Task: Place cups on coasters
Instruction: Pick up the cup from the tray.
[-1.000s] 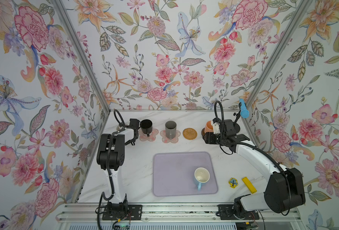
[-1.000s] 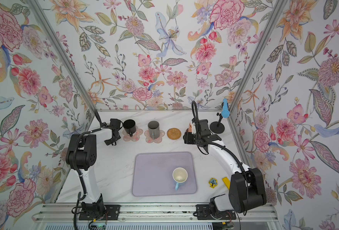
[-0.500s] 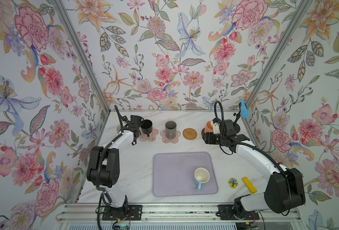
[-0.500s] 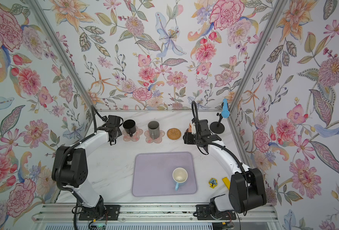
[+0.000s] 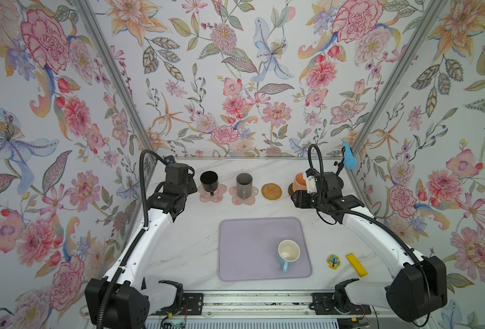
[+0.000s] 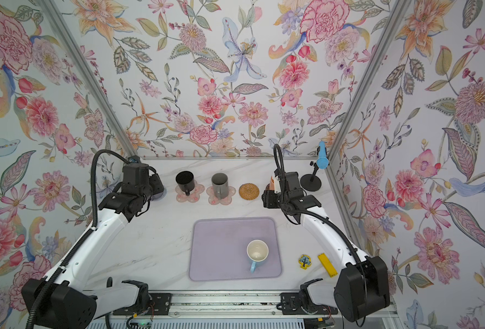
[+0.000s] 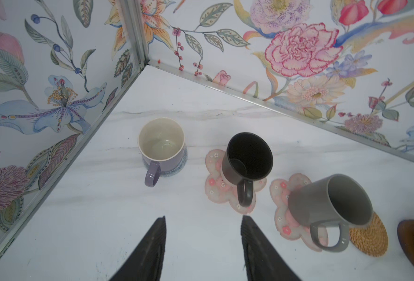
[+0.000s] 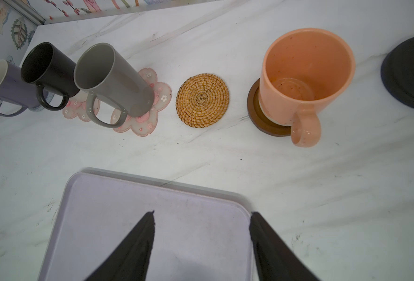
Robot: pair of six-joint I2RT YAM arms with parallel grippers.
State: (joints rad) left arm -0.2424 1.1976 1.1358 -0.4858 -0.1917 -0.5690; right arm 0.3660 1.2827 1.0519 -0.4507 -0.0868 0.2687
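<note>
Left wrist, lavender mug (image 7: 161,146) beyond jaws (untouched)

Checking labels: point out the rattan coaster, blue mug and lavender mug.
rattan coaster (image 5: 271,192), in a top view, woven centre.
blue mug (image 5: 289,252), in a top view, cream inside.
lavender mug (image 7: 161,143), left wrist view, cream inside.
</note>
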